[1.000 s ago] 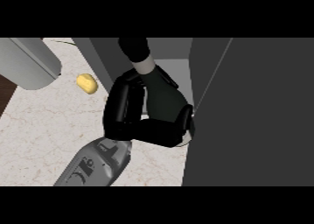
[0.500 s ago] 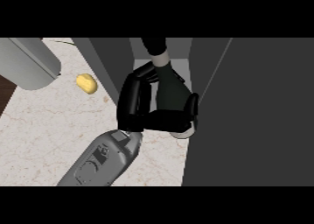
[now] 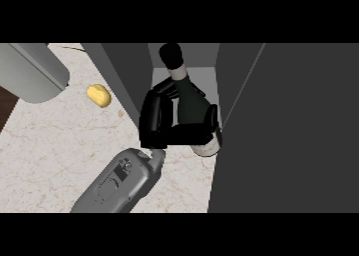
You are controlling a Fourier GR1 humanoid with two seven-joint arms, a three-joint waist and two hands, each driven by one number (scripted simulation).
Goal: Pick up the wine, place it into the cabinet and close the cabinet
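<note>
Now right robot hand (image 3: pixel 171 120) curled round wine (image 3: pixel 183 87), seemingly deeper into cabinet (image 3: pixel 126 75).

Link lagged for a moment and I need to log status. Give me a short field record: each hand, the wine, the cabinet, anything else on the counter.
right hand: black hand with fingers curled round the wine bottle
left hand: not in view
wine bottle: dark bottle gripped by its body, neck pointing into the cabinet, pale base toward the robot
cabinet: dark cabinet, opening visible with the bottle partly inside; door not yet closed
counter: pale marble top
other items: small yellow object left of the cabinet; grey cylinder at upper left
</note>
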